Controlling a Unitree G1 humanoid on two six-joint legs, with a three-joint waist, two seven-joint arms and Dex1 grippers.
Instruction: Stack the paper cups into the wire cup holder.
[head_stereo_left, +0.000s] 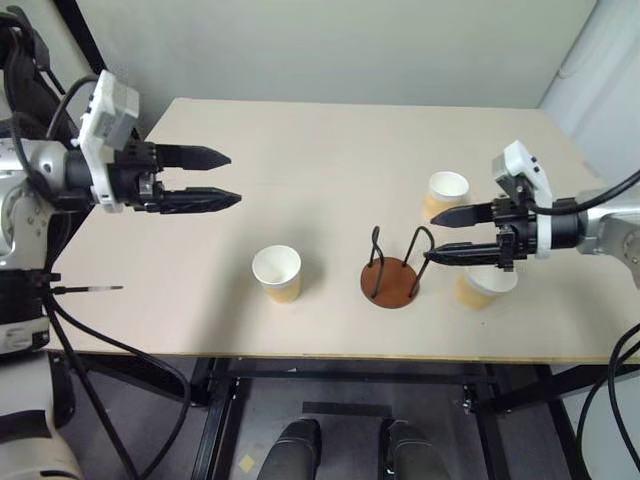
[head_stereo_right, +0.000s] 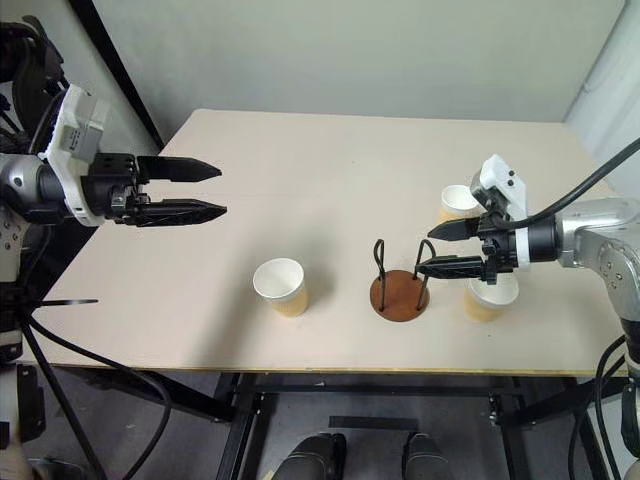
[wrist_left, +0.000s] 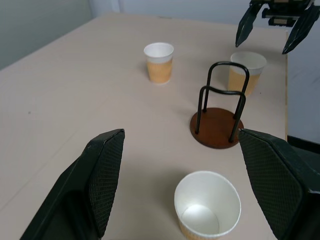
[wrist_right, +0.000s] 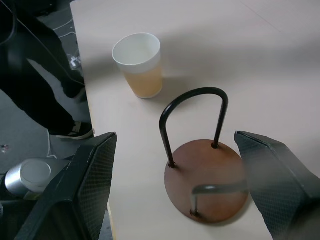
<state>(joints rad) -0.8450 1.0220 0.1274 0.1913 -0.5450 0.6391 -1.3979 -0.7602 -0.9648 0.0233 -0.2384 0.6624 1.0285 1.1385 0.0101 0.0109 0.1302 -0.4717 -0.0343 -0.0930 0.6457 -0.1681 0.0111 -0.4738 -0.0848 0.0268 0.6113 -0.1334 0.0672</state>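
The right gripper (head_stereo_left: 447, 235) hangs with its jaws spread and nothing between them, fingers pointing across the table (head_stereo_left: 330, 140) toward the robot's left and tilted a little downward. Just past and below its fingertips stands the wire cup holder (head_stereo_left: 392, 275), its brown disc flat on the table and its two black loops upright, with no cup in it. Directly under the same jaws, slightly back toward the wrist, sits the near right cup (head_stereo_left: 484, 286), upright, mouth up; it looks partly covered by the lower finger, but the jaws are above it, not around it. The far right cup (head_stereo_left: 445, 193) stands just beyond the gripper, on its far side, also upright.

The left gripper (head_stereo_left: 227, 178) is likewise parted and empty, pointing toward the robot's right, raised well above the table. The middle cup (head_stereo_left: 278, 272) stands upright beyond and below its fingertips, toward the table's near edge, apart from the holder.

All three cups have their long axis vertical, so a grab would, I think, come from the side or over the rim. The right arm is plainly nearer to two cups and to the holder; the cup below it seems the natural first pick, needing a drop rather than a reach. No cup is stacked yet.
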